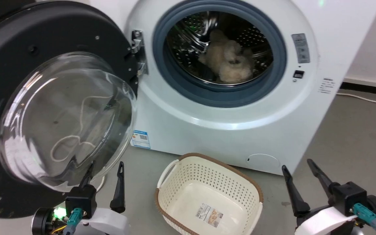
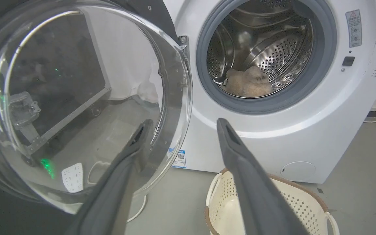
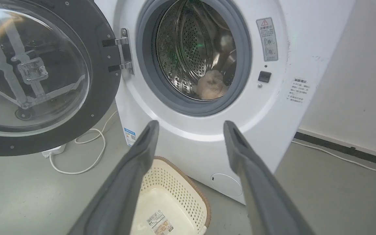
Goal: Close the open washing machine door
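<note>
Grey floor point(image 1: 354, 137) | washing machine door point(image 1: 60, 114) swung wide open | left tool point(image 1: 106, 164) released near door | right tool point(image 1: 296, 164) released

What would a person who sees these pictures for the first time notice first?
The big round washing machine door hangs wide open at the left of the head view, its glass bowl bulging out just above the left gripper. Right of it, the white washing machine shows its steel drum with a beige fluffy thing inside, and a cream basket stands before it.
</note>
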Controlling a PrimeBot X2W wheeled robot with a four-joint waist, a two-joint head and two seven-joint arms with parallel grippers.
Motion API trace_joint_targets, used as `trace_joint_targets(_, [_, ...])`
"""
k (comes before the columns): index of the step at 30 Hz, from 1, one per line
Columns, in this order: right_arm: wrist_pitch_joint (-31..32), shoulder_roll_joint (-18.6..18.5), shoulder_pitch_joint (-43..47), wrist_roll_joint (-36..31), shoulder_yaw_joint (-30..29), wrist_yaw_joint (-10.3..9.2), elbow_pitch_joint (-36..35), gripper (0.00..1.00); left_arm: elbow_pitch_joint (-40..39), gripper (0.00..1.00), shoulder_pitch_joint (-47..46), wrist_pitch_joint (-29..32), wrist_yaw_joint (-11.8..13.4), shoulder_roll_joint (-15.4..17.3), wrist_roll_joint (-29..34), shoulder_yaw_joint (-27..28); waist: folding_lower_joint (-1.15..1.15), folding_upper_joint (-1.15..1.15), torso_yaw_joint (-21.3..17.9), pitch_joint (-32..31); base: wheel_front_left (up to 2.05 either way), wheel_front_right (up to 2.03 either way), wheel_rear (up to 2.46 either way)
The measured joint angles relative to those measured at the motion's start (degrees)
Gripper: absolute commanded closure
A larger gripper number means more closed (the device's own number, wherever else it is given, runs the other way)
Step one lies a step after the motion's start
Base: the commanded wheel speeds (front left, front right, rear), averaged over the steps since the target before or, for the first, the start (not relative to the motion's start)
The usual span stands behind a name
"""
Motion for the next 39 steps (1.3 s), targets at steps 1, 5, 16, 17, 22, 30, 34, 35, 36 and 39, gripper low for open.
trace_joint_targets(1, [0.0,0.0,0.0,0.0,0.0,0.00,0.0,0.00,0.0,0.00,0.0,0.0,0.0,0.0,0.0,0.0,0.00,0.00,0.0,0.0,0.00,0.00,0.00])
trace_joint_targets(5, [-0.5,0.0,0.0,0.0,1.3,0.00,0.7,0.00,-0.4,0.00,0.8,-0.5,0.3,0.1,0.0,0.1,0.00,0.00,1.5,0.3,0.00,0.00,0.00])
trace_joint_targets(16, [-2.0,0.0,-1.3,0.0,4.3,0.00,3.3,0.00,-1.8,0.00,2.1,-2.0,1.1,0.1,-0.1,0.3,0.00,0.00,4.5,0.8,0.00,0.00,0.00])
trace_joint_targets(17, [-2.1,0.0,-1.4,0.0,4.5,0.00,3.5,0.00,-1.9,0.00,2.2,-2.0,1.2,0.1,-0.1,0.4,0.00,0.00,4.8,0.8,0.00,0.00,0.00])
trace_joint_targets(22, [-2.7,0.0,-1.9,0.5,5.2,0.00,4.6,0.00,-2.3,0.00,2.8,-2.7,1.6,0.1,-0.4,0.4,0.00,0.00,6.0,0.8,0.00,0.00,0.00])
trace_joint_targets(30, [-3.6,0.0,-2.4,1.1,6.4,0.00,6.1,0.00,-3.2,0.00,3.2,-3.5,1.9,0.1,-0.5,0.7,0.00,0.00,7.8,0.7,0.00,0.00,0.00])
trace_joint_targets(34, [-4.1,-0.1,-2.4,1.5,7.0,0.00,6.9,0.00,-3.2,0.00,3.5,-4.0,1.9,0.1,-0.5,0.6,0.00,0.00,8.7,0.7,0.00,0.00,0.00])
trace_joint_targets(35, [-4.2,-0.1,-2.5,1.5,7.1,0.00,7.1,0.00,-3.2,0.00,3.5,-4.1,1.9,0.1,-0.5,0.7,0.00,0.00,9.0,0.7,0.00,0.00,0.00])
trace_joint_targets(36, [-4.3,-0.1,-2.5,1.5,7.2,0.00,7.2,0.00,-3.2,0.00,3.5,-4.3,2.0,0.1,-0.5,0.6,0.00,0.00,9.2,0.7,0.00,0.00,0.00])
trace_joint_targets(39, [-4.6,-0.1,-2.5,1.5,7.4,0.00,7.5,0.00,-3.1,0.00,3.7,-4.5,2.1,0.2,-0.5,0.7,0.00,0.00,9.9,0.7,0.00,0.00,0.00])
